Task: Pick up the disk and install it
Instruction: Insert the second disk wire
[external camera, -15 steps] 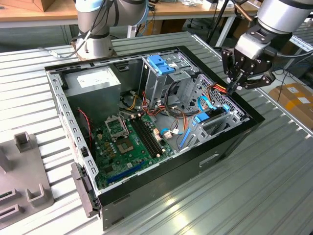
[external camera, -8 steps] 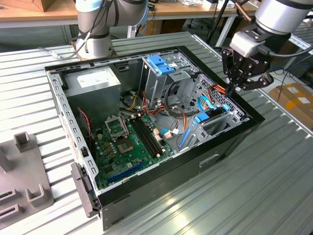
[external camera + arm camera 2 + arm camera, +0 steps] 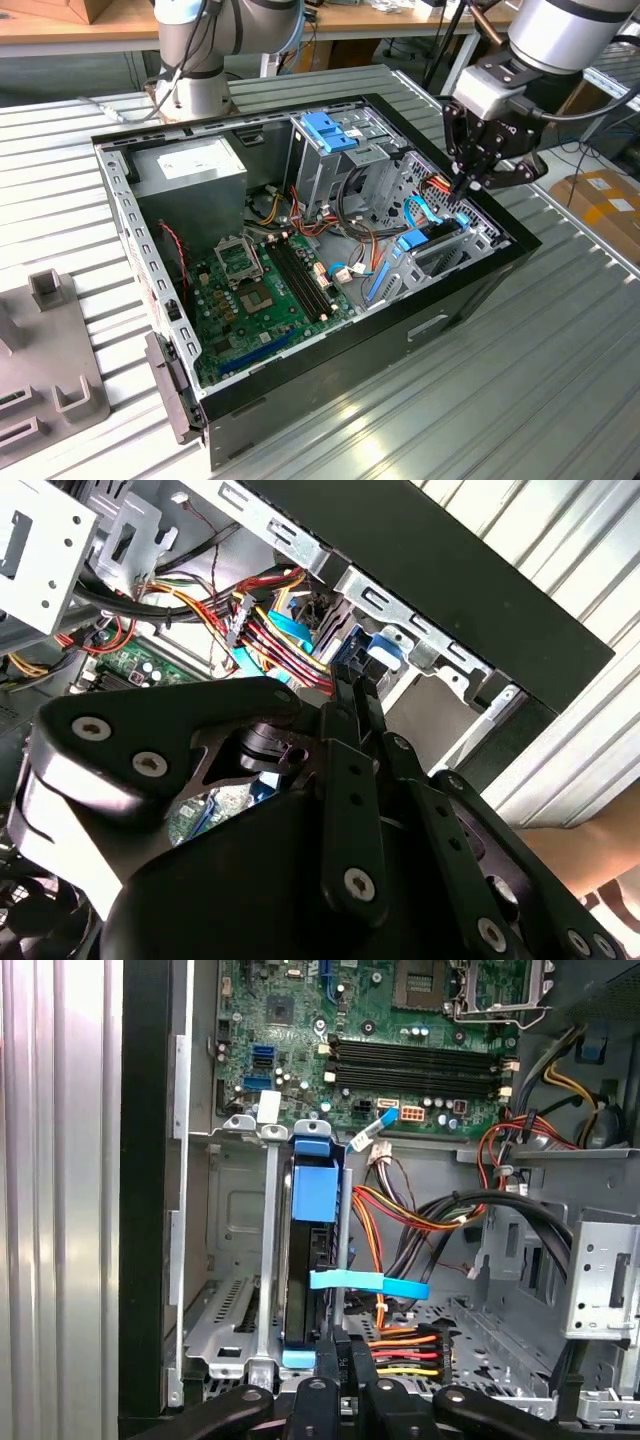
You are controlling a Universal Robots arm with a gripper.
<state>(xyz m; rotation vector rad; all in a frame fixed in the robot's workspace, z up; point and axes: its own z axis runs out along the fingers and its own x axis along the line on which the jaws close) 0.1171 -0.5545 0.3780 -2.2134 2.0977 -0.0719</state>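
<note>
The disk [image 3: 312, 1222], a dark drive with bright blue rails and a blue end tab, stands on edge in the silver drive cage [image 3: 245, 1350] at the case's front corner. In the exterior view the disk [image 3: 413, 239] sits low in that cage, on the exterior view's right. My gripper [image 3: 466, 186] hangs just above and behind it, over the red and yellow power cables. Its black fingers [image 3: 340, 1365] are nearly shut, most likely on something thin, close beside the disk's near blue end. In the second wrist view the fingertips [image 3: 352, 685] point at the blue tab [image 3: 385, 658].
The open computer case [image 3: 480, 290] lies on a ribbed metal table [image 3: 520, 400]. Inside are a green motherboard [image 3: 262, 292], a power supply [image 3: 190, 168], a blue-topped bracket with a metal cage [image 3: 330, 135] and cable bundles [image 3: 420, 1215]. A thin blue flat cable [image 3: 370, 1282] crosses by the disk. Grey fixtures [image 3: 45, 350] sit at the exterior view's left.
</note>
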